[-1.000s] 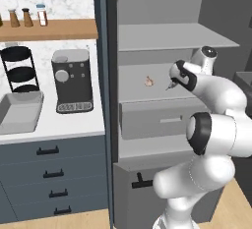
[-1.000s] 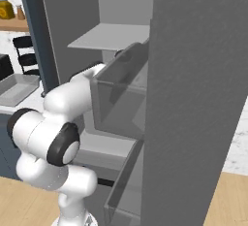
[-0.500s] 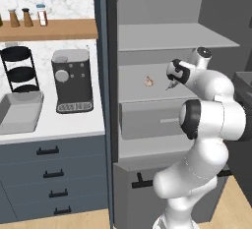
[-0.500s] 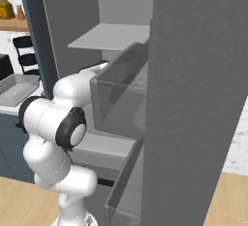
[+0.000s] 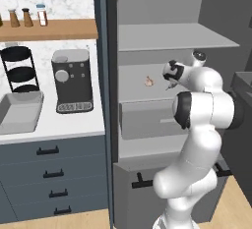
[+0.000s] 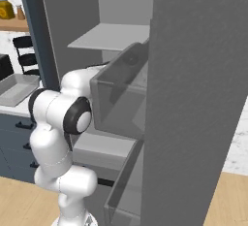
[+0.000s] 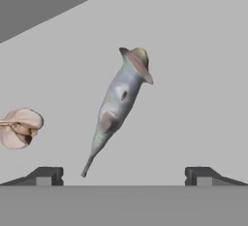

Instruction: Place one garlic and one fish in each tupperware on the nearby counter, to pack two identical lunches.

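Observation:
A slender grey-brown fish [image 7: 119, 101] lies on the pale fridge shelf, its tail pointing down toward my gripper [image 7: 123, 176]. The gripper is open, its two fingertips [image 7: 46, 175] wide apart on either side of the tail and just short of it. A pinkish-beige garlic [image 7: 18, 127] rests to the fish's left. In the left base view the garlic [image 5: 148, 81] sits on the middle fridge shelf, with the gripper [image 5: 168, 83] just right of it. One light-grey tupperware [image 5: 19, 112] stands on the white counter [image 5: 54, 129] at the far left, also seen as the tupperware [image 6: 17, 87].
The fridge stands open, its shelf [image 5: 172, 39] above my hand and a drawer [image 5: 147, 120] below it. The open door with its bins [image 6: 121, 94] stands to the right of the arm. A coffee machine [image 5: 73, 80] and a black tiered rack [image 5: 19, 71] stand on the counter.
The arm's elbow has swung in toward the fridge and the hand has edged slightly left along the shelf. The jaws have stayed open.

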